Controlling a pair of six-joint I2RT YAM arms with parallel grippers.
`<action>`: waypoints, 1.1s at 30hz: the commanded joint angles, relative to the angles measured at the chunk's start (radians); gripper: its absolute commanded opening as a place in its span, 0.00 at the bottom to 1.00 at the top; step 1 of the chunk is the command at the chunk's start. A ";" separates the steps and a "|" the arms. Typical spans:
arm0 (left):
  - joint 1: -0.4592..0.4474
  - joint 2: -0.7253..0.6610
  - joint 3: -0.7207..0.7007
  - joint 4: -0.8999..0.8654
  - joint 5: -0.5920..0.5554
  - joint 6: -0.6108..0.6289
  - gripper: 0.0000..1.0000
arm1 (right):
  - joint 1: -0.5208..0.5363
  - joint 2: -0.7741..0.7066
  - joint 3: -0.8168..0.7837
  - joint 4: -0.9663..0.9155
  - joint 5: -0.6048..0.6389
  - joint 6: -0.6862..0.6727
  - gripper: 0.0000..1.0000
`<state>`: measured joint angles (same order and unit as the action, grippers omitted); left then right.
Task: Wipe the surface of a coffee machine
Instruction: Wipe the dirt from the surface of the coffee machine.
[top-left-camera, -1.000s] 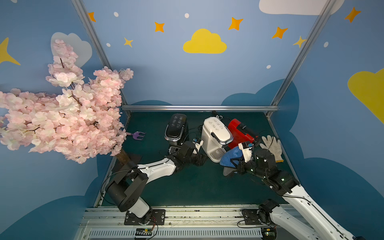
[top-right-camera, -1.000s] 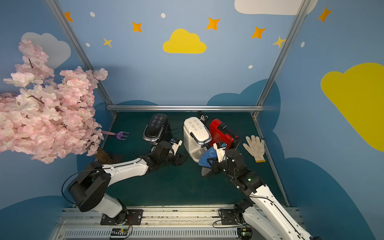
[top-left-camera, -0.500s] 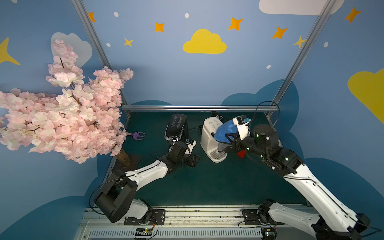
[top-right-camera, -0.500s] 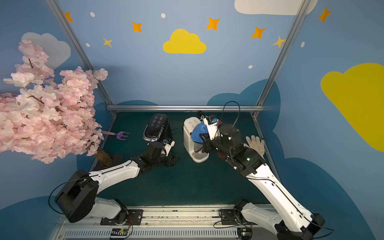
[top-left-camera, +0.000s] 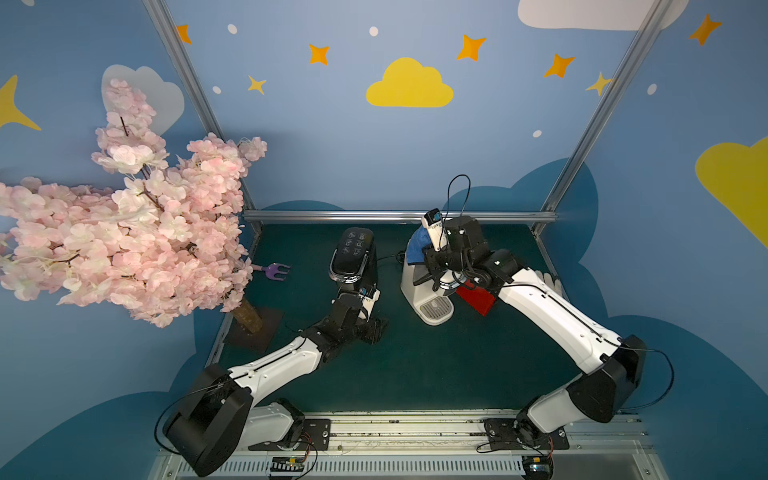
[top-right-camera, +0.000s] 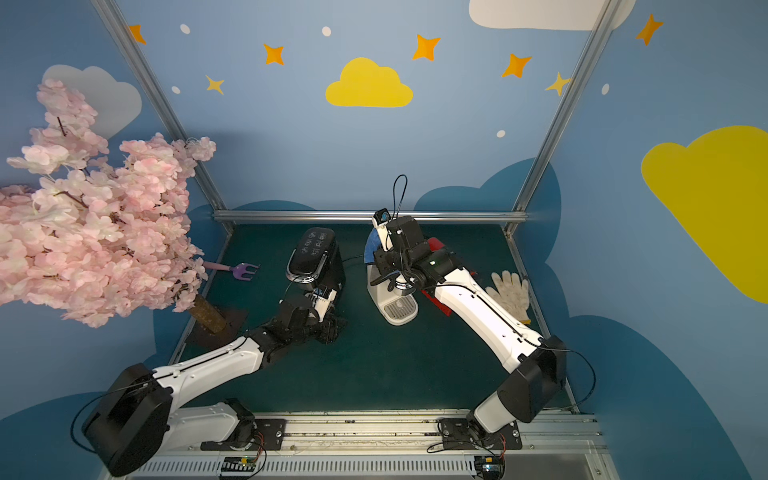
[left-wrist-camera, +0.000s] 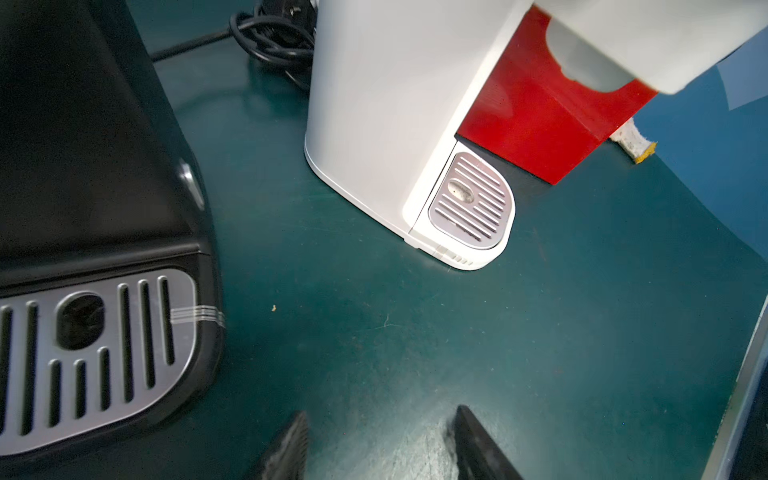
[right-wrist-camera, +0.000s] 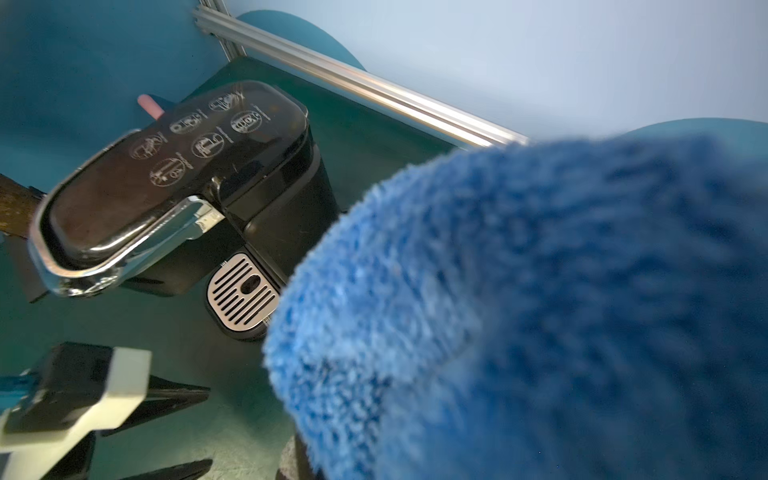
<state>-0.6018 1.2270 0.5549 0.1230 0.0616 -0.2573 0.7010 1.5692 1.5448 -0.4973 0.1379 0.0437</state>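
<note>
I have the right end effector (top-left-camera: 429, 258) shut tight on the blue cloth (top-left-camera: 415, 249). The cloth is bunched over the top of the white coffee machine (top-left-camera: 413, 291), near its back end. I hold it from above so the soft part hangs down and can rub the lid. In the right wrist view the cloth fills most of the picture and hides the tips, so I cannot tell if it is pressing on the lid or just over it.

The left end effector (left-wrist-camera: 380, 446) is about half open and holds nothing. It sits low over the green worktop (top-left-camera: 415, 374), just in front of the black coffee machine (top-left-camera: 353, 257), out of the way of the wiping arm. I think that is a good place to wait. From there it could steady the white machine if it slides.

The white machine stands upright toward the back of the worktop, between the black machine and a red box (top-left-camera: 476, 300) just beside it. Seen from above, its long way runs from back to front. Its drip tray (top-left-camera: 435, 308) end points toward the arm bases, turned a little to the right arm's side. So I think my wipes should go along that line. A white glove (top-right-camera: 509, 293) lies apart by the right wall
</note>
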 joint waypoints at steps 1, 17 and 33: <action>0.009 -0.042 -0.015 0.006 -0.035 0.015 0.57 | 0.011 0.046 0.029 -0.011 0.006 -0.002 0.00; 0.025 -0.069 -0.065 0.074 -0.015 -0.035 0.56 | 0.081 0.273 0.097 -0.062 0.140 -0.043 0.00; 0.028 -0.008 -0.055 0.083 -0.024 -0.021 0.56 | 0.161 0.433 0.114 -0.082 0.446 -0.105 0.00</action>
<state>-0.5781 1.2102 0.4896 0.1883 0.0444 -0.2878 0.8696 1.9316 1.7088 -0.5446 0.4873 -0.0620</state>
